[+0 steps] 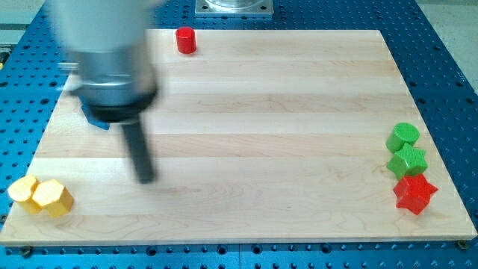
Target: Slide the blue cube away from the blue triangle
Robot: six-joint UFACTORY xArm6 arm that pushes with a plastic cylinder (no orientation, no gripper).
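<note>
camera view: a wooden board (254, 134) lies on a blue perforated table (448, 60), and the arm's blurred grey body (104, 45) fills the view's upper left. the dark rod (139, 149) hangs from it, and the tip (146, 180) sits on bare wood, below and slightly to the view's right of a blue block (94, 118).

that blue block is mostly hidden under the arm's dark collar; only a corner shows near the board's left edge, so its shape cannot be told, nor whether it is the cube or the triangle. no second blue block can be made out. the tip stands near the blue block but apart from it.

taking the board as the landmark: a red cylinder (186, 40) stands at its top edge, left of centre. two yellow blocks (30, 193) (54, 199) sit touching at its bottom left corner, the left one overhanging the edge. at its right edge a green cylinder (403, 137) stands just above a second green block (408, 161) of unclear shape, and a red star (414, 193) sits just below that; the three form a tight column.

the arm carries no jaws, only the rod, so nothing is gripped.
</note>
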